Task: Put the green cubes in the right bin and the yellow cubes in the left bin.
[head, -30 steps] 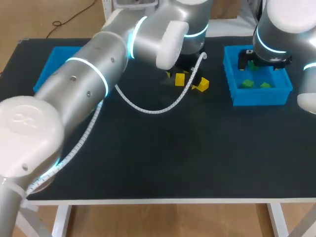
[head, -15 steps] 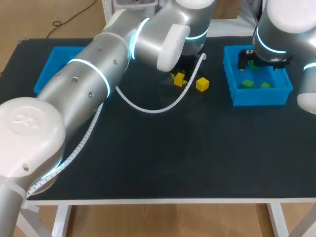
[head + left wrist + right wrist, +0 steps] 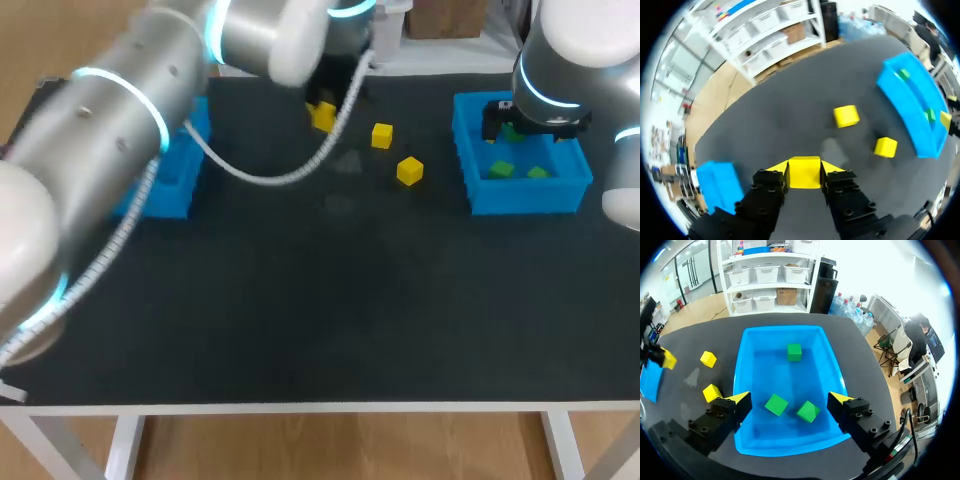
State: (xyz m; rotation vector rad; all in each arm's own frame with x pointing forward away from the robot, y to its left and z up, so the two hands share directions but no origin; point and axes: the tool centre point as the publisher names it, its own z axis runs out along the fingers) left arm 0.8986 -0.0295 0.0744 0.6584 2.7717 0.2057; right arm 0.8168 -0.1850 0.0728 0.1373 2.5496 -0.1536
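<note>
Where left pincer (image 3: pixel 805 168) clamps, yellow cube (image 3: pixel 804 173) (between tips)

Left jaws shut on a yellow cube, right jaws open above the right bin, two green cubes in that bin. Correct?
No: the right bin holds three green cubes, not two, per the right wrist view. The rest stands.

Table (image 3: pixel 330 300): matte black top, white frame. Legs (image 3: pixel 125 440) show at 7 and 5 o'clock in the head view. Light-brown wood floor (image 3: pixel 330 450) at 6 o'clock and around it.
</note>
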